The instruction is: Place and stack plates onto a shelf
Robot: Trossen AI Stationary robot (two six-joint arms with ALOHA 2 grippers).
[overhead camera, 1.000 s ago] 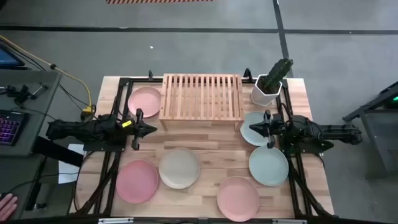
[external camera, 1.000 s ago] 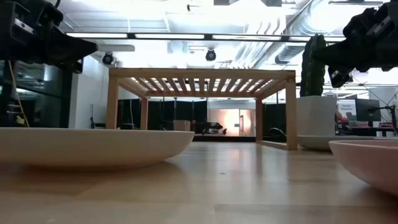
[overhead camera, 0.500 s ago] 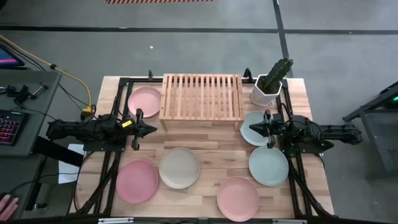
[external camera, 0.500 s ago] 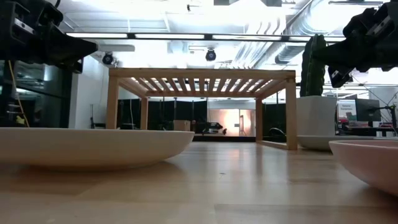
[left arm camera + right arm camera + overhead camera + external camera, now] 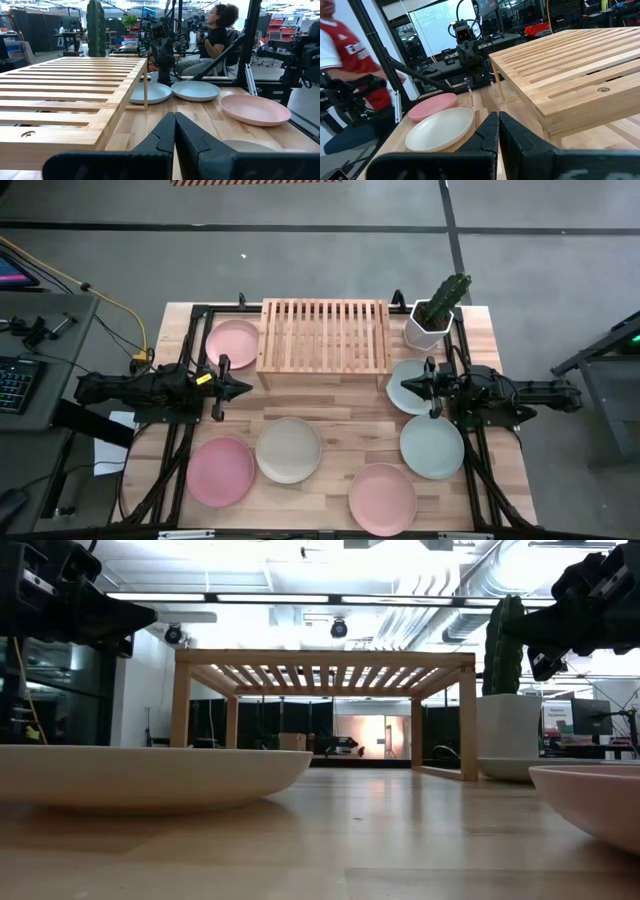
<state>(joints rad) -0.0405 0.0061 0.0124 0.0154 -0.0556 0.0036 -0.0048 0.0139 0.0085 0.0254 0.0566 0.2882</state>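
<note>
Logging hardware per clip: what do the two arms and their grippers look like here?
Both arms are dark, slim and jointed. The left gripper and right gripper each end in two black wedge-shaped fingers. The left arm has a small yellow marking near its wrist.

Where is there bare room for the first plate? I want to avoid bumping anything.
The shelf has a bare slatted top. The table is bare between both grippers. Crowded: the front row of plates, and the right side, where two mint plates sit beside the cactus pot.

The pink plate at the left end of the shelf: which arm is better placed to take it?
Probably the left: its claw hangs just in front of the pink plate, while the right claw is beyond the shelf.
</note>
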